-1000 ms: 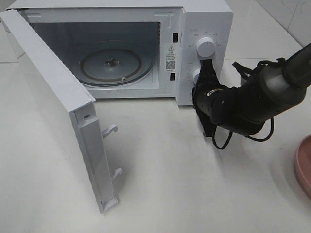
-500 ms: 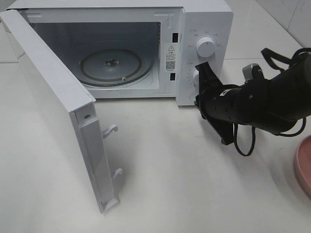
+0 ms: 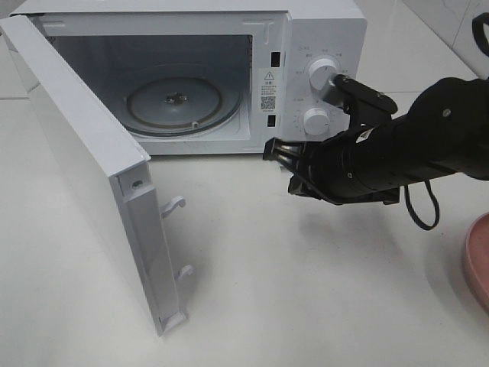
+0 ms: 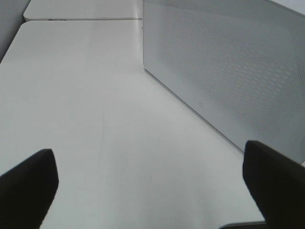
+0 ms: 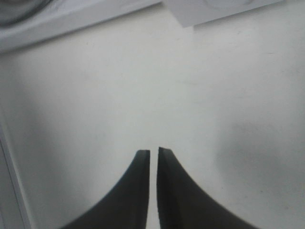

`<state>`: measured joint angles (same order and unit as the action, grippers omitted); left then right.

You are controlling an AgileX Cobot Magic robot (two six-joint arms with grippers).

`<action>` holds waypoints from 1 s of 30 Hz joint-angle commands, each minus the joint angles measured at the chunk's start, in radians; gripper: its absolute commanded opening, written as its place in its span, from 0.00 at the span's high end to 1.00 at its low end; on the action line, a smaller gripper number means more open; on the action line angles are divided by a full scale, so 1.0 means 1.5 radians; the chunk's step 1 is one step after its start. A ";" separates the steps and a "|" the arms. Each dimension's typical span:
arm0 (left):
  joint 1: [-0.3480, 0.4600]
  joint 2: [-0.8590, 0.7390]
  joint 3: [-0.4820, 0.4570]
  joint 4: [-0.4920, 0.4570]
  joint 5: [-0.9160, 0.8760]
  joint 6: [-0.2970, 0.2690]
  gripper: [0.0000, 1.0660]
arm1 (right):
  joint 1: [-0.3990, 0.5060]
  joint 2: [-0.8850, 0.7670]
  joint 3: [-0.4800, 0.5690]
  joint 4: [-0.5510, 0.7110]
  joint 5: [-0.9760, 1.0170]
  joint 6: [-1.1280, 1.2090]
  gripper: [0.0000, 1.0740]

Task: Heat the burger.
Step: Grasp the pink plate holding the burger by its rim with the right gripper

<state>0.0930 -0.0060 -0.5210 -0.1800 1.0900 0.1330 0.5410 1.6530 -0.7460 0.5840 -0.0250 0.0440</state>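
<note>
The right gripper is held nearly closed, empty, before the microwave, whose door is swung wide. The left gripper is spread wide.

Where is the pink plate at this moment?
In the high view, the pink plate lies at the right edge, partly cropped, beside the right arm.

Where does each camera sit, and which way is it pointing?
Exterior high: mounted above, looking down on the table, the open microwave and the right gripper.
Left wrist: low, facing along the table at the door, outer face; left gripper wide open.
Right wrist: facing down at the table; its fingers nearly closed.
Shared: the door in exterior and left wrist views; the table in all.
</note>
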 commanded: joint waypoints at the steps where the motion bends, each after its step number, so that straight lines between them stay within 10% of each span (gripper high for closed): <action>1: 0.000 -0.011 0.001 -0.001 -0.010 -0.004 0.08 | -0.004 -0.036 0.003 -0.062 0.094 -0.114 0.89; 20: 0.000 -0.011 0.001 -0.001 -0.010 -0.004 0.08 | -0.007 -0.194 0.003 -0.377 0.480 0.010 0.76; 30: 0.000 -0.011 0.001 -0.001 -0.010 -0.004 0.08 | -0.112 -0.269 0.010 -0.455 0.591 0.026 0.59</action>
<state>0.0930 -0.0060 -0.5210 -0.1800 1.0900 0.1330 0.4110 1.2720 -0.7450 -0.0540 0.8220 0.0780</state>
